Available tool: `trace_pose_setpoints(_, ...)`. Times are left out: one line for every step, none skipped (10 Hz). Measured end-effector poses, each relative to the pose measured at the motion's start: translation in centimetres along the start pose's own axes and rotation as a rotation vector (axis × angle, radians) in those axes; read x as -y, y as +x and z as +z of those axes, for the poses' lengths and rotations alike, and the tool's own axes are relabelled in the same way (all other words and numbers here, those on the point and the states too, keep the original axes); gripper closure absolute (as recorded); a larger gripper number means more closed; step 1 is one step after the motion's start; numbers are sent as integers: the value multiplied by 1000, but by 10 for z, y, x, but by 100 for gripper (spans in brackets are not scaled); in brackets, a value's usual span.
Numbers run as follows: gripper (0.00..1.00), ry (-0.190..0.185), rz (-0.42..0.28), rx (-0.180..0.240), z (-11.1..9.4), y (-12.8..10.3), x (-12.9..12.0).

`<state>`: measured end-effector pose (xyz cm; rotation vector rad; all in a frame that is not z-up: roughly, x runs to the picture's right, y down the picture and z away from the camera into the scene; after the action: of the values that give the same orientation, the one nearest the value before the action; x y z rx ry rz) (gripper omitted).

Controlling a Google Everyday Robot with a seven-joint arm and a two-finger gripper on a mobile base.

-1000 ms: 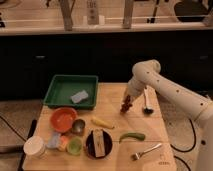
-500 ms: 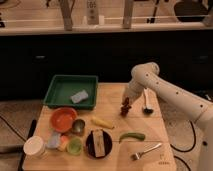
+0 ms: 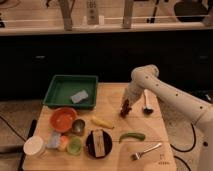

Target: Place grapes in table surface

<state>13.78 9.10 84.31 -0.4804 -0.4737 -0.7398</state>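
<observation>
The tan plank surface (image 3: 112,96) carries a green tray (image 3: 70,78) at its far left corner. The white arm (image 3: 170,95) reaches in from the right, its pincer (image 3: 126,101) clamped on the grapes (image 3: 124,108). They hang low over the surface's middle, between the ladle (image 3: 146,106) and the yellow piece (image 3: 102,122).

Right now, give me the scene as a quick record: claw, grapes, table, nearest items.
claw: over the table's middle-right area, shut on the grapes
grapes: hanging from the claw, low over the table surface; contact cannot be told
table surface: bare wood around the grapes
nearest items: dark ladle beside them, yellow piece and green pepper nearer the camera
green tray: far-left corner
</observation>
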Motion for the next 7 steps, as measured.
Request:
trace_pose_setpoints(100,-2,-2,3,2,0,-2)
trace_pose_setpoints(100,-2,-7,5,3,-1,-4)
trace_pose_setpoints(100,-3,-10,6,3,-2,-4)
trace_pose_setpoints(100,-4,-15,10,5,-3,-4)
trace_pose_setpoints(100,-4,-18,12,6,-4,-5)
trace_pose_setpoints(100,-5,-18,14,8,-4,-7)
trace_pose_setpoints(100,-4,-20,16,8,-5,-9)
